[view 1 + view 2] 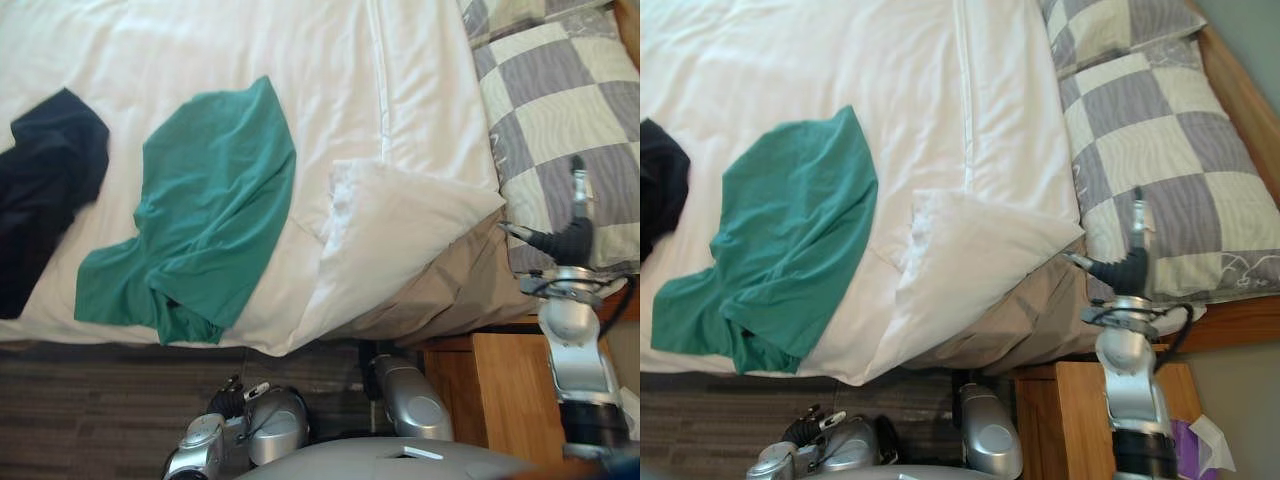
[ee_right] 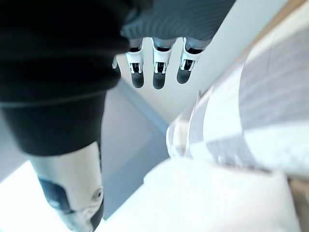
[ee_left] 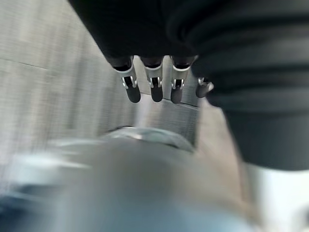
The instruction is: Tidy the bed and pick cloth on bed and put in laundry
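A bed seen from above, covered by a white duvet with its near corner folded back on itself. Two loose garments lie on the duvet. A green cloth, which looks like a T-shirt, is spread flat in the middle and reaches close to the edge of the bed nearest the robot, where its lower end is bunched into a small fold. A dark cloth lies crumpled to the robot's left of it, apart from the green one and partly cut off by the edge of the view. Grey-and-cream checked pillows sit at the right end of the bed, above a wooden bedside stand. The right hand is raised beside the nearest pillow, with its fingers straight, its thumb out to the side, and nothing in it. The left hand hangs low over the floor in front of the bed, fingers straight and also empty. Both garments look light, soft and limp, so they will probably sag, stretch and trail when lifted rather than keep their shape. Pinching up a gathered ridge of fabric seems the best hold, and the bunched fold at the green cloth's near end is probably the easiest place to take it.
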You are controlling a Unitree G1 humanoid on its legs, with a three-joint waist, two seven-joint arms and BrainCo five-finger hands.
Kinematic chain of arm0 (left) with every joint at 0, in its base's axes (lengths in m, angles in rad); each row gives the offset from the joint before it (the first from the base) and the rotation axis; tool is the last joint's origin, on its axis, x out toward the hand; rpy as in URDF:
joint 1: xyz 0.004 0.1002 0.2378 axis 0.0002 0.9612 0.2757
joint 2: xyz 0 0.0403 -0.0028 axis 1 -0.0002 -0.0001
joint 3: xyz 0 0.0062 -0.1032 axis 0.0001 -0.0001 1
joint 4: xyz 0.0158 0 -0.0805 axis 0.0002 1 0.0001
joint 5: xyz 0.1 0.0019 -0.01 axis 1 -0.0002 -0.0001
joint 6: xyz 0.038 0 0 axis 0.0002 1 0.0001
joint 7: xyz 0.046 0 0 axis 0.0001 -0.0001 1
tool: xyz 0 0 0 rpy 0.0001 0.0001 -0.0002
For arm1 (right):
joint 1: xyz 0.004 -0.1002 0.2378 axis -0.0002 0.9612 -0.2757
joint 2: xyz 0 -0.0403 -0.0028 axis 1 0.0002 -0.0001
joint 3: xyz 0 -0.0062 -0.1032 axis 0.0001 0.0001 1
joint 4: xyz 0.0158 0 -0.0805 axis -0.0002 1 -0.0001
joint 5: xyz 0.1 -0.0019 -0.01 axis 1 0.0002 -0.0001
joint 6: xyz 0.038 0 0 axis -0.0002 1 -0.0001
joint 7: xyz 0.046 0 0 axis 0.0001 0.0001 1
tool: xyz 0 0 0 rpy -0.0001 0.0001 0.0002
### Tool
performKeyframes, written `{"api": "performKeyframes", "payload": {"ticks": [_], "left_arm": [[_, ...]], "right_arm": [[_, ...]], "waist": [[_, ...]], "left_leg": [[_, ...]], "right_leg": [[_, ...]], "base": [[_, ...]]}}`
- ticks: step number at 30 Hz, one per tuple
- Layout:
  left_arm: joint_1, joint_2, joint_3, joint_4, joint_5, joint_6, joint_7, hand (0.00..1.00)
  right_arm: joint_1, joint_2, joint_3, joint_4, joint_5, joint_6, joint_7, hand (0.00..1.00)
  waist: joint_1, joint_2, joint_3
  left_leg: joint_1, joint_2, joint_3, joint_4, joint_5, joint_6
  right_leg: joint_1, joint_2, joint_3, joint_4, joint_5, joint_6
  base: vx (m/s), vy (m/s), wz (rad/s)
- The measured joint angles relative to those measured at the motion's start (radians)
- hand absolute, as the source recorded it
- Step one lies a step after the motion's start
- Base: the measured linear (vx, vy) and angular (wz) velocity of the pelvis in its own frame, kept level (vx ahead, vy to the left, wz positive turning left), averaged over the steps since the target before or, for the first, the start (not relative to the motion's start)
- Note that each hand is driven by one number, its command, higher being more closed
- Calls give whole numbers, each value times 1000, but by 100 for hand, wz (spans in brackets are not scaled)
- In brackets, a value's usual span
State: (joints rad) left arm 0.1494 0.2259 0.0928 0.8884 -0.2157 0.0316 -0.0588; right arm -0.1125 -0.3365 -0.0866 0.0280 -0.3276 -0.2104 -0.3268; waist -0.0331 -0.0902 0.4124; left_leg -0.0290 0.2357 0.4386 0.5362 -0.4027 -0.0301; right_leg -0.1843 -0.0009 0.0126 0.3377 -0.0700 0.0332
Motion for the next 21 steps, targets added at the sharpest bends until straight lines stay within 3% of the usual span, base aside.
{"api": "performKeyframes", "payload": {"ticks": [5,9,16,17,21], "left_arm": [[-33,23,0,-3,-7,-17,3,0],[-67,35,2,1,-7,-18,24,0],[-116,43,11,25,-5,-26,37,0],[-125,43,25,37,1,-25,37,0],[-136,45,47,37,6,-20,35,0]], "right_arm": [[-160,3,129,103,-11,45,-5,0],[-240,7,199,201,-12,65,-14,0],[-352,19,243,329,-48,87,-59,0],[-368,19,255,345,-48,89,-64,100],[-416,19,277,376,-49,116,-32,100]], "waist": [[30,0,55],[53,0,62],[81,0,81],[80,-1,81],[84,-4,81]], "left_leg": [[-98,39,-46,103,-26,13],[-184,47,-70,158,-34,23],[-279,57,-95,206,-34,35],[-290,62,-102,216,-35,36],[-337,79,-120,240,-37,40]], "right_leg": [[-33,19,-9,-14,30,3],[-81,19,-18,-24,55,11],[-125,22,-28,-63,99,20],[-126,26,-33,-68,103,20],[-146,38,-42,-89,124,19]], "base": [[-72,33,13],[-49,70,12],[-36,52,5],[-23,12,8],[-18,4,2]]}}
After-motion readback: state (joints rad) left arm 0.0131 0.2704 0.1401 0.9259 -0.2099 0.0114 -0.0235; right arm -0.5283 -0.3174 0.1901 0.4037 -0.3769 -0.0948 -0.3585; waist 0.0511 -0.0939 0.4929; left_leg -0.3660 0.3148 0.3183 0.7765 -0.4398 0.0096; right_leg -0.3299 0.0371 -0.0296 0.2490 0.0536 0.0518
